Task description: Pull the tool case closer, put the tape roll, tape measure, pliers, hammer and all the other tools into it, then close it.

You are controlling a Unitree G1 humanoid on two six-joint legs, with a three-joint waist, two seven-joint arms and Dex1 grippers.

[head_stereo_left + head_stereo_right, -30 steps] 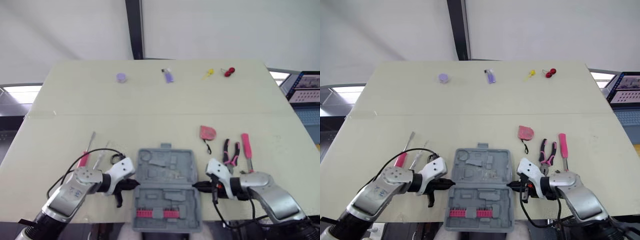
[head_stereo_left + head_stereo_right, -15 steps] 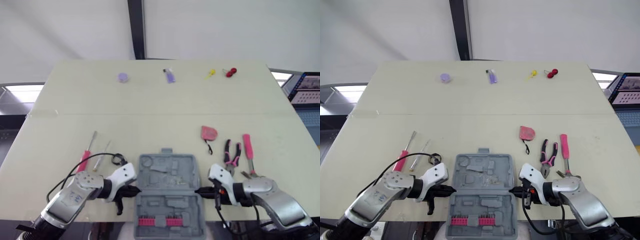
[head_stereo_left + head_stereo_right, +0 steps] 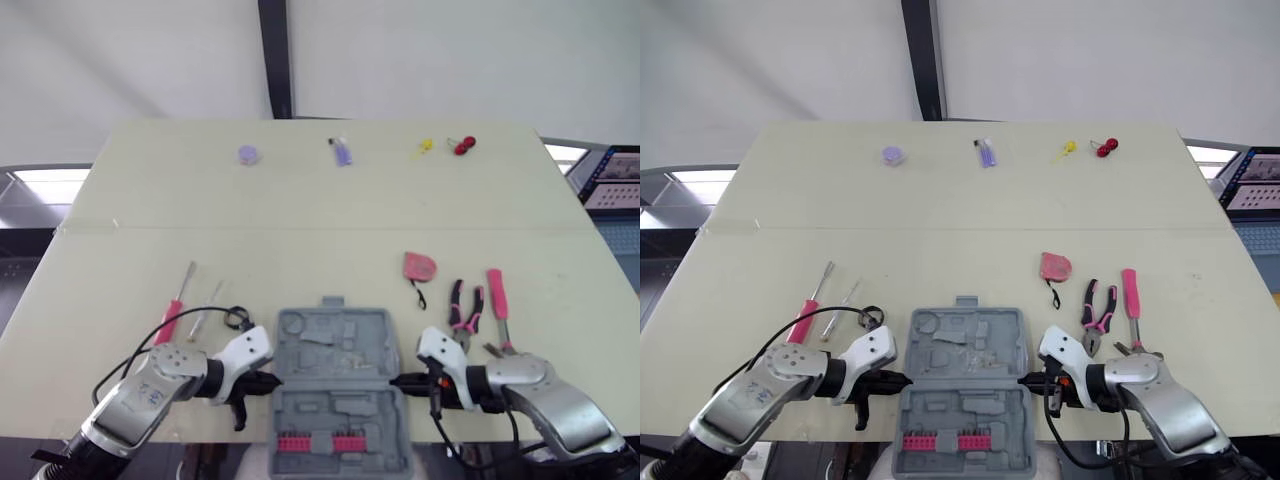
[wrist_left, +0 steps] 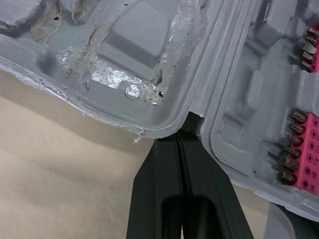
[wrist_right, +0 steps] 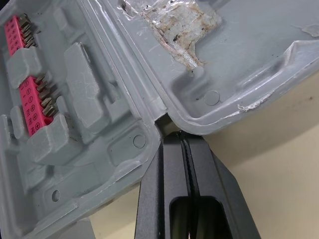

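My case ran past the edges of both wrist views; across the table, the purple lump, yellow thing and red thing were too small to name.

Tool case: grey moulded plastic, matt; lid interior scuffed, with patches of shiny torn film.
Bit strip: pink plastic, holding dull metal bits.
Counter: pale beige, smooth, matt.
Left tool, right tool: black, smooth, semi-matt, plastic-looking.
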